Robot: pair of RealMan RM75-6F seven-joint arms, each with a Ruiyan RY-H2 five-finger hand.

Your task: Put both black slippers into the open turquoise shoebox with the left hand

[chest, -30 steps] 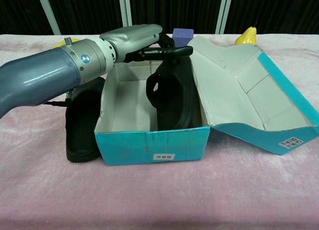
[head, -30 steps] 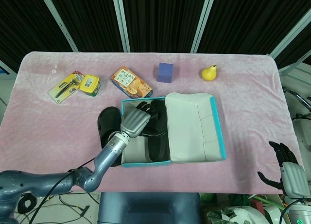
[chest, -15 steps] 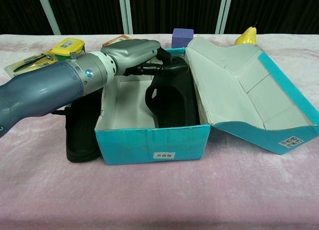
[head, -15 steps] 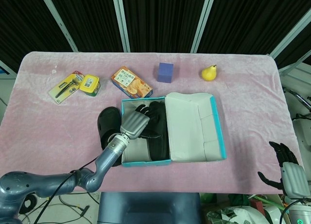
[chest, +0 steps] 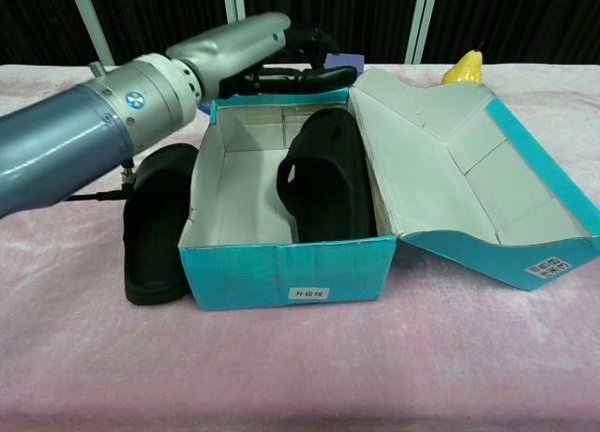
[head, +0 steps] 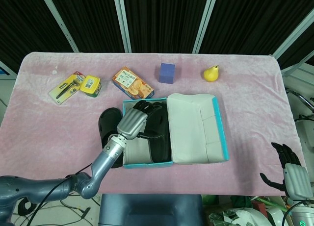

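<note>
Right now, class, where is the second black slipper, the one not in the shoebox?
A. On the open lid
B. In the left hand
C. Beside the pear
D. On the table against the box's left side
D: the slipper lies on the table, leaning against the shoebox's left wall.

Robot lab test bench, not a home.

A pink cloth-covered table (head: 235,88) stands before black panels in pale frames (head: 162,15); behind the turquoise shoebox (head: 196,130) sit unrelated props: pear (head: 211,73), purple block (head: 167,73), snack box (head: 132,83). Cables (head: 73,206) hang below the table's front edge.
</note>
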